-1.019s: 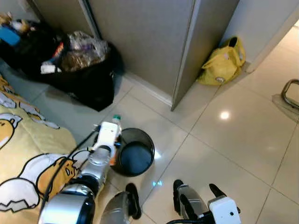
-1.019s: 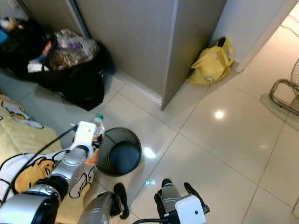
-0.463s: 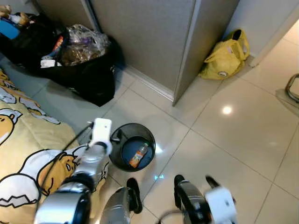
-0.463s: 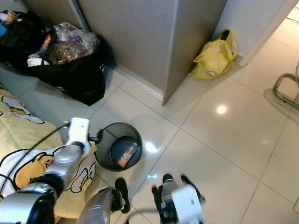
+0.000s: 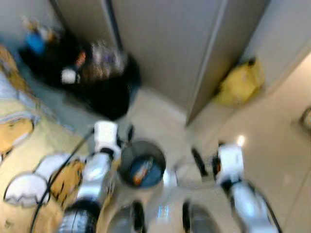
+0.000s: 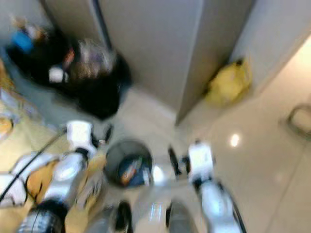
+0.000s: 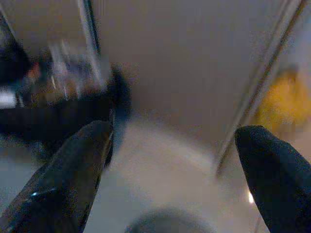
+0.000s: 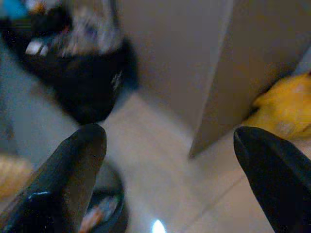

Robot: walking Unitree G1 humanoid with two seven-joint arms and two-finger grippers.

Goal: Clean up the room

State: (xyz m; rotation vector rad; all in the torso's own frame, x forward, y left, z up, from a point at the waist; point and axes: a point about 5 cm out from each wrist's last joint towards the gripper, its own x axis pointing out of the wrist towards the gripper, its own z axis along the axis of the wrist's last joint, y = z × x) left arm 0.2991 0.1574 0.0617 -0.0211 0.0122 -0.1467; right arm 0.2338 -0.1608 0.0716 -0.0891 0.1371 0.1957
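Orange-labelled plastic bottle (image 5: 142,171) lies inside the round dark mesh wastebasket (image 5: 142,163) on the pale tiled floor (image 5: 272,145), just beside and below the left gripper (image 5: 127,136). Left gripper: fingers spread wide apart, nothing between them (wrist view confirms the gap). Right gripper (image 5: 204,162): raised on the far side of the wastebasket from the left one, fingers also wide apart, nothing held. Head views heavily blurred. Beyond both grippers: black bag stuffed with rubbish (image 5: 92,77) against the grey cabinet (image 5: 165,43), yellow soft bag (image 5: 241,82) further right. Yellow cartoon-print blanket (image 5: 29,160) lies outboard of the left arm.
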